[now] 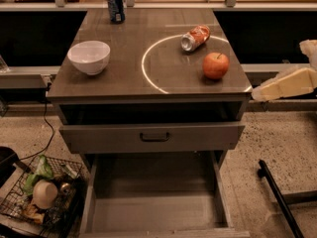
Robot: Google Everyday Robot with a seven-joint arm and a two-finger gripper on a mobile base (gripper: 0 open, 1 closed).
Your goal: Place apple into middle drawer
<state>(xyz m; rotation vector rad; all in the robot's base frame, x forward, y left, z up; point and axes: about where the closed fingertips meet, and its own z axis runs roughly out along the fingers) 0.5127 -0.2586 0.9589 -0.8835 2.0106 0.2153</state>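
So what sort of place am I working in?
Likely a robot test lab, not a home: a grey drawer cabinet with a white circle marked on its top, a wire basket of odds and ends on the speckled floor. The claw hangs right of the cabinet.

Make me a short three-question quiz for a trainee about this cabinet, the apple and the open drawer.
1. True or false: the apple already lies in the open middle drawer.
2. Which thing lies nearest the apple? A. the white bowl B. the crushed can C. the blue can
3. Fill in: the robot's hand hangs beyond the cabinet top on the ___ side of the view.
Key: 1 false, the apple sits on the cabinet top and the drawer floor is bare; 2 B; 3 right.
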